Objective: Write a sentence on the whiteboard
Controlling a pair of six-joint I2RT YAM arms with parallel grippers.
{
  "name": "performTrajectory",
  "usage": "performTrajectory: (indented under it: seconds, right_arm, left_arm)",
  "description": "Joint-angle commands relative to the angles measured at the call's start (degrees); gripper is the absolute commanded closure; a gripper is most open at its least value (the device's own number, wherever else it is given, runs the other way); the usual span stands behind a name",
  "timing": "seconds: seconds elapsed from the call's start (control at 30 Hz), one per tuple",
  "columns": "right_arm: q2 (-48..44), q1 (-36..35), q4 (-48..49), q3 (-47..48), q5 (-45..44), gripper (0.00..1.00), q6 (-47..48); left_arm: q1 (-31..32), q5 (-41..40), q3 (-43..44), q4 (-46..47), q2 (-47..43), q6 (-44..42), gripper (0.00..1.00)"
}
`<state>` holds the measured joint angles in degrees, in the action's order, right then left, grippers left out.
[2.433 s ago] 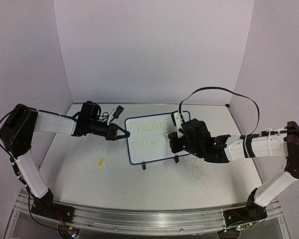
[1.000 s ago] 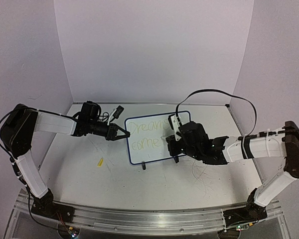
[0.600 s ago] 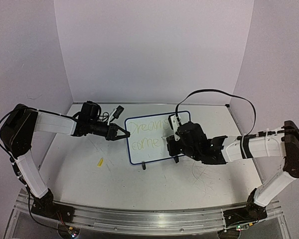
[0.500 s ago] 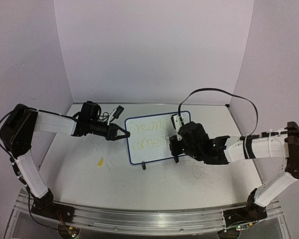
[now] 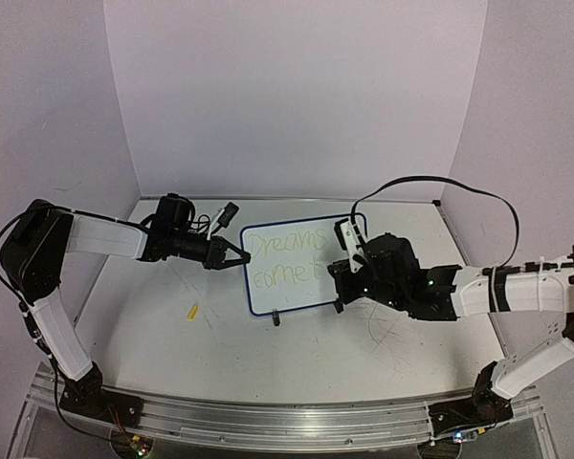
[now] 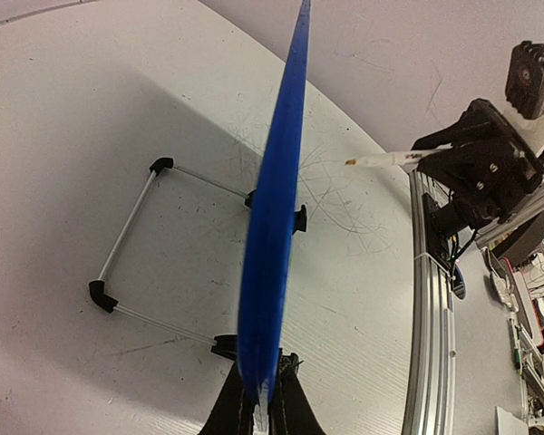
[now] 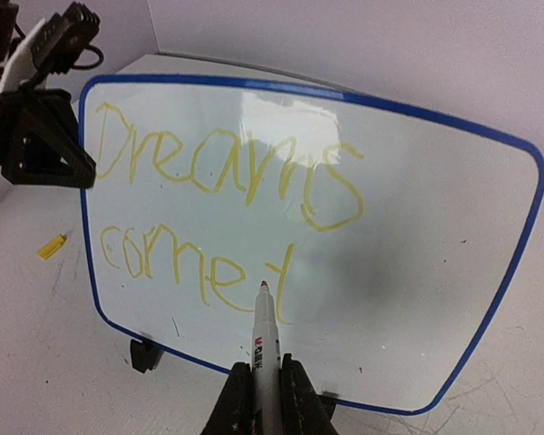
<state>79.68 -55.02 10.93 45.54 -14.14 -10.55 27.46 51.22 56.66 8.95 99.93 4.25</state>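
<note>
A tiny yellow cap (image 5: pixel 192 310) lies far left on the big scratched white bench (image 5: pixel 172 354), well apart from all else.

Next comes the left claw (image 5: pixel 231 256). It is shut tight on the left edge of the small whiteboard with a thin blue rim (image 5: pixel 292 298). From the left wrist, the board shows edge-on, with the blue rim pinched between the two black fingers (image 6: pixel 240 408).

The whiteboard stands in the middle of the bench, between the two arms. It leans back on a thin wire stand (image 6: pixel 127 245), and two little black feet (image 5: pixel 276 319) hold its bottom edge.

Faint yellow-green words (image 7: pixel 218 172) are on the board. The top line says "Dreams". The line under it says "come", then one more mark like a "t".

On the right, the right claw (image 7: pixel 263 390) is closed narrow on a white marker pen (image 7: pixel 265 344). The pen points at the board, and its tip sits just beside the "t". I cannot tell if the tip touches the board.
</note>
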Motion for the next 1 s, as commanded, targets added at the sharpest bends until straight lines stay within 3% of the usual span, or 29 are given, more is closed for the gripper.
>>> performTrajectory:
  seconds: [0.0,0.97]
  right_arm:
    - [2.2,-0.1,-1.1,3.2,1.8,1.00,0.8]
    - [5.2,0.4,-1.5,4.4,-5.7,1.00,2.4]
  left_arm:
    - [0.8,-2.9,1.5,-1.4,1.0,-2.7,1.00]
    - [0.8,-3.0,1.5,-1.6,1.4,-2.9,1.00]
